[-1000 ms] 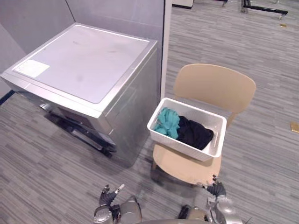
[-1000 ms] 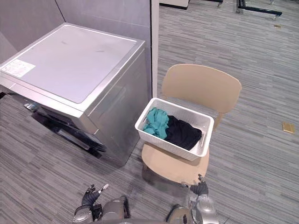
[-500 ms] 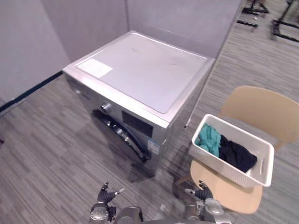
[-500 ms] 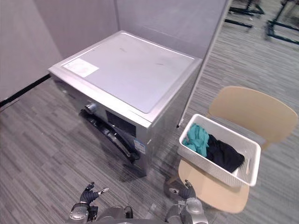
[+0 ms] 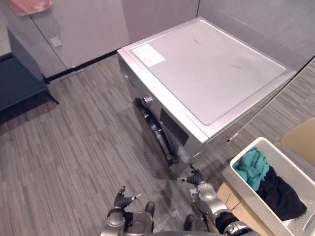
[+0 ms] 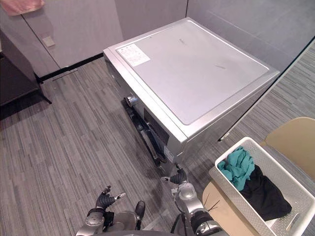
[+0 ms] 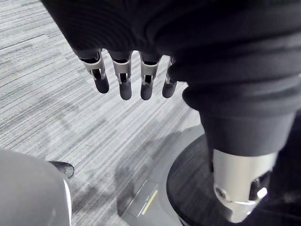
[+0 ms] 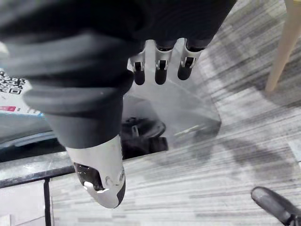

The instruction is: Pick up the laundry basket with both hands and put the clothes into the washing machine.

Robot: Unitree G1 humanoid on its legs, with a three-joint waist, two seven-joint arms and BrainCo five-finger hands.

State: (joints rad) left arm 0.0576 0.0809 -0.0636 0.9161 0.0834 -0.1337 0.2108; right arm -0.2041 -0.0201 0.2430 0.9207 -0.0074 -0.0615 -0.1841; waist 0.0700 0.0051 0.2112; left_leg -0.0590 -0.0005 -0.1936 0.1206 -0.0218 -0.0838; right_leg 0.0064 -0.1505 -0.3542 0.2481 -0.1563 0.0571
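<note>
My left robot hand point(image 5: 123, 200) hangs low over the floor point(image 5: 74, 147), a surface of narrow grey streaked planks. In the left wrist view its silver fingers point(image 7: 124, 80) with dark rounded tips point down in a loose, nearly straight row, slightly apart, and they grip nothing. My right robot hand point(image 5: 196, 178) is raised in front of the lower corner of the washing machine point(image 5: 211, 73). Its fingers point(image 8: 160, 70) are just as slack and spread a little, with nothing between them and the thumb. The dark ribbed covers bulge over both wrists.

The washing machine is a boxy silver-grey cabinet with a broad, flat, matt top and a raised rim. A white rectangular sticker point(image 5: 147, 55) lies near one corner of the top. Its front face carries a small round metal knob point(image 5: 146, 101) and, lower down, a dark glossy door point(image 5: 157, 132); I cannot tell whether the door is ajar.

The laundry basket point(image 5: 256, 196) is well to my right, beyond my right robot hand and untouched by either. It is a white plastic rectangular tub with rounded corners and finely perforated walls. It rests on the seat of a tan chair point(image 5: 300, 137) with a smooth curved backrest. Inside lie a crumpled teal garment point(image 5: 252, 166) at the end nearer the machine and a soft black garment point(image 5: 280, 194) beside it, the two touching.
</note>
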